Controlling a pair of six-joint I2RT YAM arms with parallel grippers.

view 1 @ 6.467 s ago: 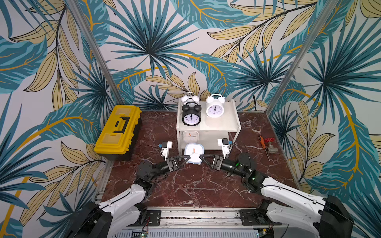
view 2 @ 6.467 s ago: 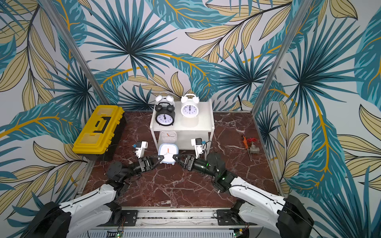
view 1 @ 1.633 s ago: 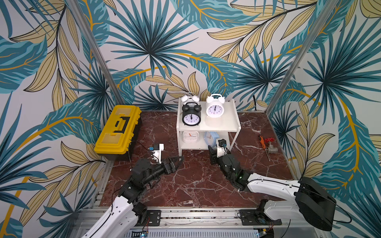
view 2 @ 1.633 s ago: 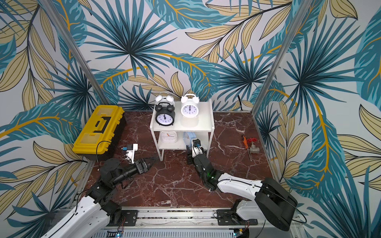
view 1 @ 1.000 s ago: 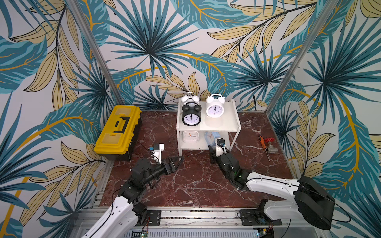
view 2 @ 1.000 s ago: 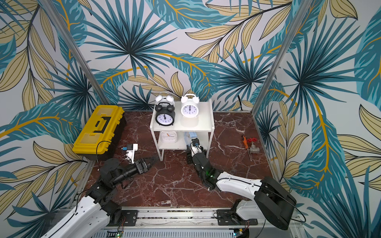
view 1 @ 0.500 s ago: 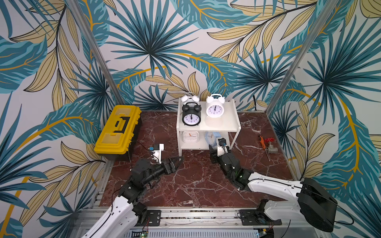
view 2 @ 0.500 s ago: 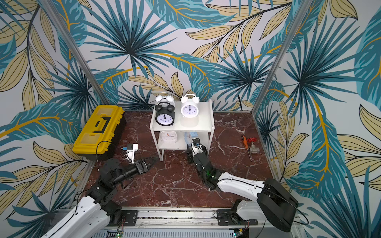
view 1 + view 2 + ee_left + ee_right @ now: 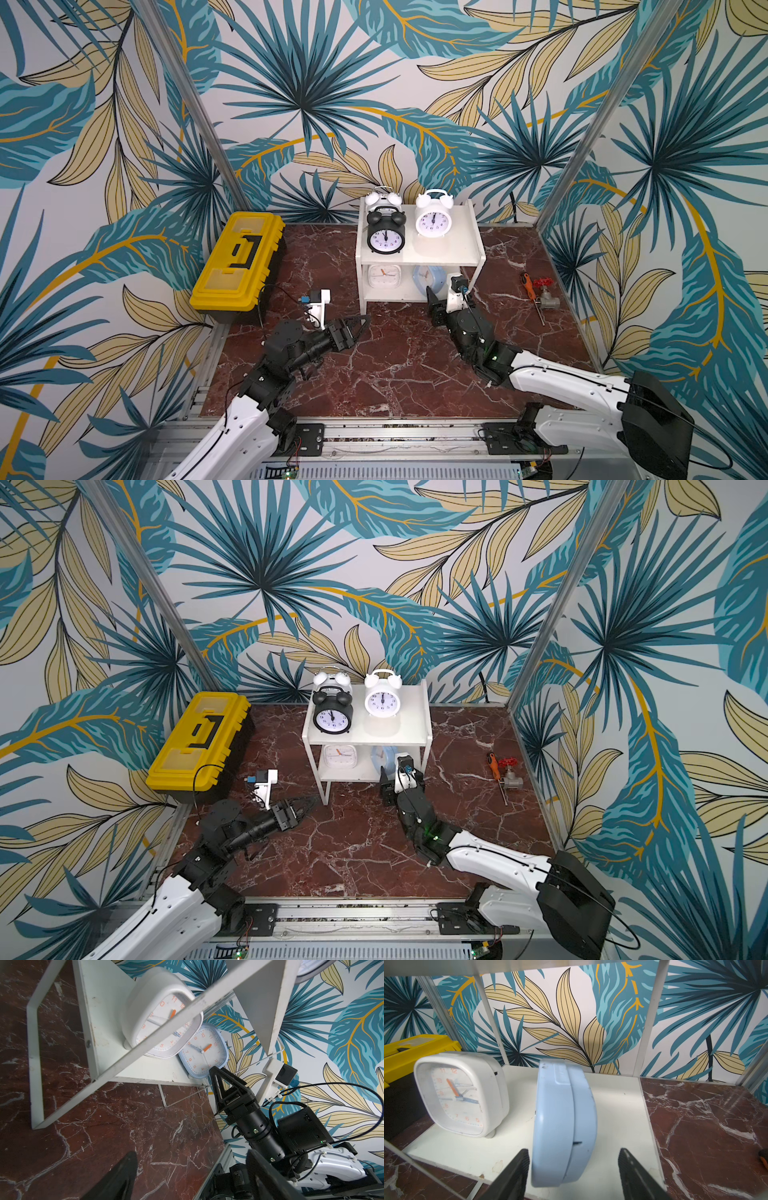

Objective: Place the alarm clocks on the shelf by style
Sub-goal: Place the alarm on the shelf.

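The shelf (image 9: 461, 245) stands at the back middle of the marble floor (image 9: 395, 374). On its top board are three twin-bell clocks. The black clock (image 9: 385, 237) is at the front left, a white bell clock (image 9: 433, 222) is to its right, and a second bell clock (image 9: 384, 198) is just behind the black one, mostly hidden.

On the lower board the white square clock (image 9: 384, 276) stands on the left with its face to the front. The blue clock (image 9: 564, 1124) stands apart from it on the right, near the front edge, with its face turned to the left.

The right gripper (image 9: 574, 1150) is at the front right of the lower board. Its jaws are wide apart, one on each side of the blue clock. One finger (image 9: 517, 1167) is very near the face side, and I cannot tell if it touches. The other is clearly apart from the back, so it grips nothing.

The left gripper (image 9: 360, 325) is well above the floor, near the shelf's left front leg. Its jaws are also wide apart, with nothing between them. A toolbox (image 9: 237, 257) lies left of the shelf.
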